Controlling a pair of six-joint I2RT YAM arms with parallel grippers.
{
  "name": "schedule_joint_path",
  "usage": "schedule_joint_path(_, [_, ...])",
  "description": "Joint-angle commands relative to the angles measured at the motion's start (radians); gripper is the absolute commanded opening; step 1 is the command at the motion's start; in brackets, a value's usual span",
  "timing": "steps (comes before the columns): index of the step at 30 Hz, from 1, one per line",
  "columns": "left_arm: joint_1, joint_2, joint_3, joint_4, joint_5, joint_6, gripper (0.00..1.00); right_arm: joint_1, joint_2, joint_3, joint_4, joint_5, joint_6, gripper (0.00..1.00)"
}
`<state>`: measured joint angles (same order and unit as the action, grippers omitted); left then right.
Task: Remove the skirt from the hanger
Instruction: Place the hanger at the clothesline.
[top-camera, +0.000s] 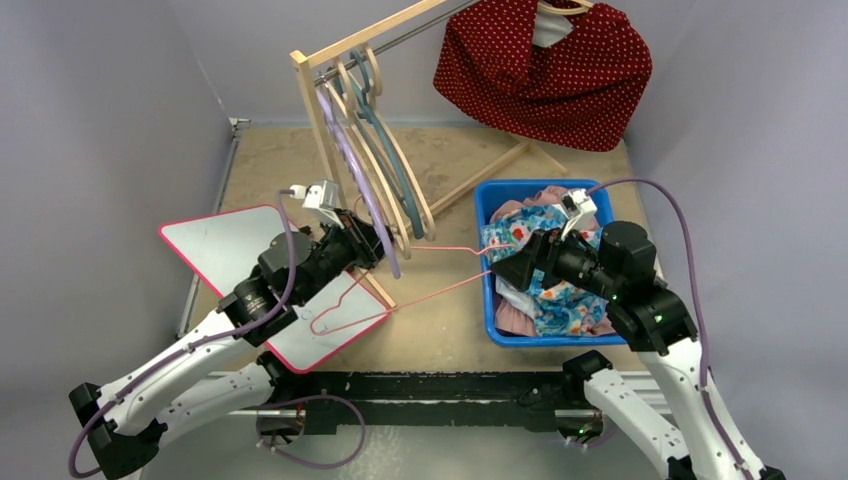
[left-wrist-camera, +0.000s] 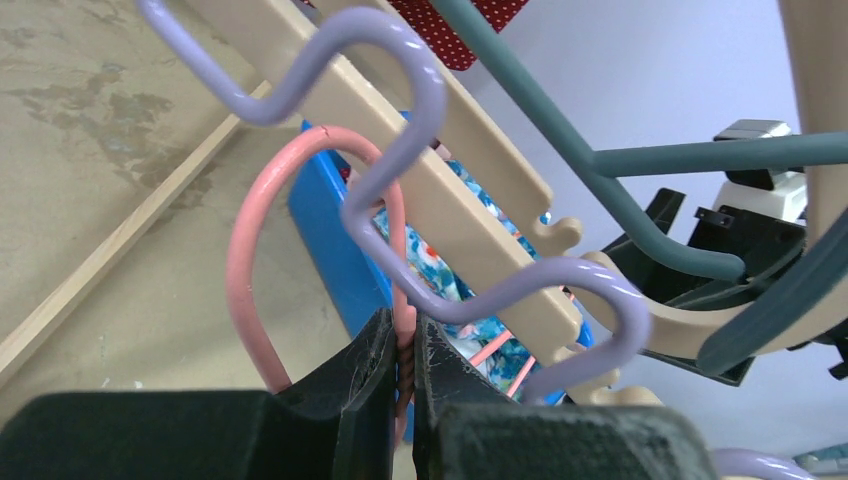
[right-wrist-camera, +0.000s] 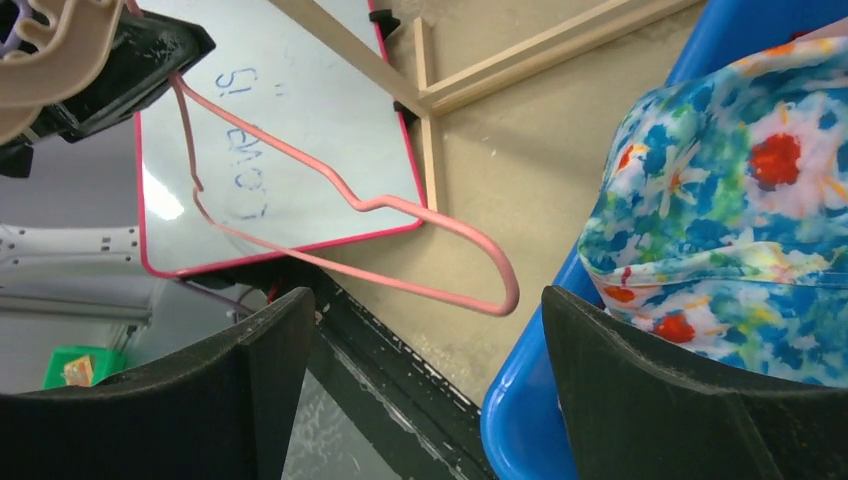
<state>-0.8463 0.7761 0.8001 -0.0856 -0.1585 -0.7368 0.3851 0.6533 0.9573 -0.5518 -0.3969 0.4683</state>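
Left pincer (left-wrist-camera: 405, 350) clamps the hook of the pink hanger (left-wrist-camera: 238, 250), which is bare. Right pincer (right-wrist-camera: 425, 330) gapes wide, empty, beside the floral skirt (right-wrist-camera: 740, 190) lying in the blue bin (right-wrist-camera: 515, 420). Removal looks done; only releasing the hanger seems left.

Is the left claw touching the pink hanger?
Touching. The left wrist view shows the left gripper shut on the pink hanger, its wire pinched in the jaws.

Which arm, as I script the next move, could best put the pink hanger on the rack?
Left, probably: the left gripper is shut on the hanger beside the rack; the right gripper hangs open at the bin.
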Motion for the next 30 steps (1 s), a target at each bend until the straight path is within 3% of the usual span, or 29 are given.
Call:
schedule_joint_path(1, [0.003, -0.004, 0.008, 0.085, 0.064, 0.036, 0.0, -0.005, -0.003, -0.019, 0.059, -0.108, -0.047, 0.84])
schedule_joint_path(4, [0.003, -0.003, 0.01, 0.099, 0.09, 0.05, 0.0, -0.005, 0.003, -0.028, 0.104, -0.183, -0.04, 0.83])
schedule_joint_path(8, [0.003, 0.005, 0.006, 0.118, 0.123, 0.06, 0.0, -0.005, -0.011, -0.056, 0.184, -0.215, -0.007, 0.71])
schedule_joint_path(14, [0.003, 0.004, -0.009, 0.146, 0.146, 0.054, 0.0, -0.005, -0.096, -0.14, 0.289, -0.257, 0.035, 0.65])
schedule_joint_path(18, [0.003, 0.005, -0.005, 0.146, 0.144, 0.058, 0.0, -0.004, -0.145, -0.213, 0.394, -0.304, 0.087, 0.55])
schedule_joint_path(22, [0.003, 0.016, 0.005, 0.136, 0.144, 0.063, 0.0, -0.003, -0.175, -0.252, 0.462, -0.296, 0.112, 0.38])
schedule_joint_path(24, [0.003, 0.02, 0.008, 0.125, 0.134, 0.061, 0.0, -0.003, -0.189, -0.261, 0.481, -0.267, 0.122, 0.21])
schedule_joint_path(25, [0.003, 0.022, 0.011, 0.114, 0.122, 0.059, 0.0, -0.005, -0.194, -0.262, 0.482, -0.246, 0.122, 0.02])
schedule_joint_path(27, [0.003, 0.028, 0.02, 0.082, 0.09, 0.058, 0.0, -0.004, -0.201, -0.252, 0.459, -0.194, 0.106, 0.0])
schedule_joint_path(28, [0.003, 0.03, 0.025, 0.065, 0.076, 0.059, 0.04, -0.004, -0.204, -0.244, 0.441, -0.17, 0.097, 0.0])
schedule_joint_path(30, [0.003, 0.032, 0.031, 0.033, 0.039, 0.062, 0.3, -0.004, -0.212, -0.234, 0.409, -0.125, 0.091, 0.0])
